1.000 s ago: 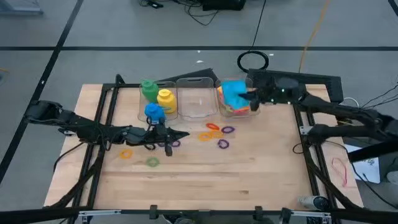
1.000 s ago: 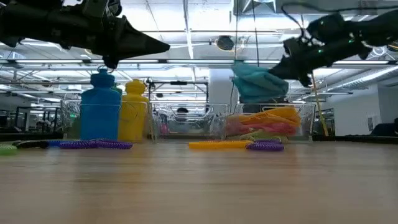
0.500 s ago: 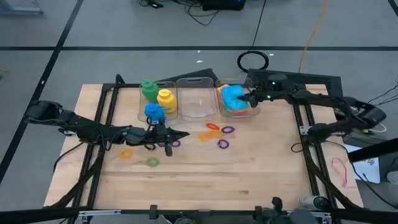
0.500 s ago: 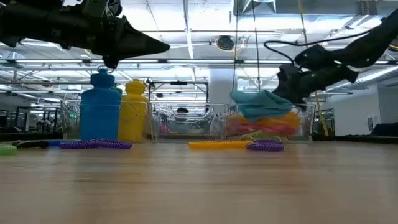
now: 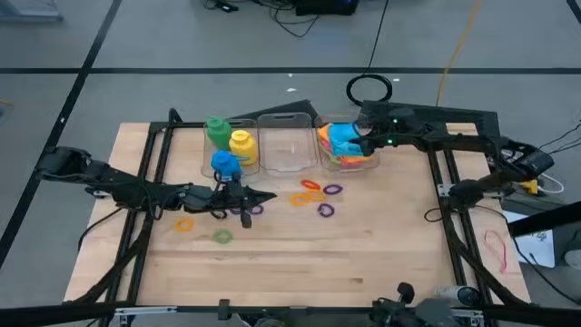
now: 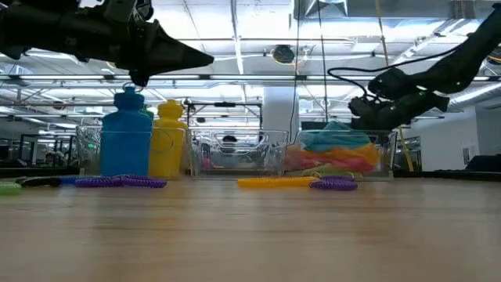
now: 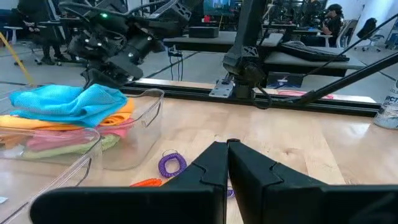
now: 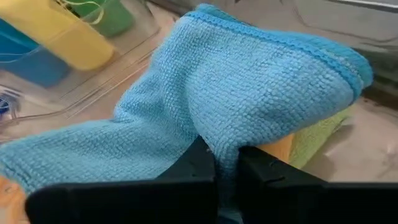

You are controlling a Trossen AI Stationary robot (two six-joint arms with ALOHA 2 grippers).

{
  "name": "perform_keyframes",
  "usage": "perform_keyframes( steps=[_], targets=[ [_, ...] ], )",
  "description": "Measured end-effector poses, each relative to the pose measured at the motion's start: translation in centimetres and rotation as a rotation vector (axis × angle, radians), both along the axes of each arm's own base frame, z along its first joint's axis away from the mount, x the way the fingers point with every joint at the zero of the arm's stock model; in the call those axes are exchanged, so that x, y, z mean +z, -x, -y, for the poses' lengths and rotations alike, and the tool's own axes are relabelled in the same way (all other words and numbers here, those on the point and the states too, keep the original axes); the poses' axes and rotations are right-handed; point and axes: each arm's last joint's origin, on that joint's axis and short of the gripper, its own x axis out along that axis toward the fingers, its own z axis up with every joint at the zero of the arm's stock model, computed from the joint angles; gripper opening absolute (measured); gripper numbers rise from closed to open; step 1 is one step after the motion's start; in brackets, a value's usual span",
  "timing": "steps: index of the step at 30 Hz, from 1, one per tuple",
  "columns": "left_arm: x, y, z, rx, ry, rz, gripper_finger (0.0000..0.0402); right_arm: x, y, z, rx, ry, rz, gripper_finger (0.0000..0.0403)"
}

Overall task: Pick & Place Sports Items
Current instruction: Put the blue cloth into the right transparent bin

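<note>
Blue cloth (image 8: 249,93): pinched between clenched right gripper (image 5: 365,145) fingers (image 8: 193,165), atop orange, pink and green cloths in the rightmost of three clear bins (image 5: 361,165). Bottles: three, green (image 5: 217,130), yellow (image 5: 241,143), blue (image 5: 225,163). Rings (image 5: 311,191): several, loose on table (image 5: 363,245). Left gripper (image 5: 270,197): fingers closed, empty, above table near blue bottle.

Wooden bench (image 5: 363,263) w/ three clear plastic bins (image 5: 289,150) side by side along its far edge. Black cable coil (image 5: 369,89) on grey floor behind bench; orange cord (image 5: 457,41) runs across floor nearby. Red cord (image 5: 497,247) lies on bench's right side.
</note>
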Motion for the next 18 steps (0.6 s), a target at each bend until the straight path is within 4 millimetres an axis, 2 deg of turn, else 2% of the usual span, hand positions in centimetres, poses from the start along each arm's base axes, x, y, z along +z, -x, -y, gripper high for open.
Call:
perform_keyframes(
  steps=[3,6,10,18],
  targets=[
    [0.0,0.0,0.0,0.000,0.000,0.000,0.0017,0.0,-0.1,-0.1,0.014,0.020,-0.007,0.0002],
    [0.0,0.0,0.0,0.000,0.000,0.000,0.0017,0.0,-0.3,-0.3,0.044,0.052,-0.019,0.0024],
    [0.0,0.0,0.0,0.000,0.000,0.000,0.0017,0.0,-1.0,-0.9,0.088,0.101,-0.038,0.0082],
    [0.0,0.0,0.0,0.000,0.001,0.000,0.0017,0.5,-2.6,-1.8,0.033,0.276,-0.098,0.0205]
  ],
)
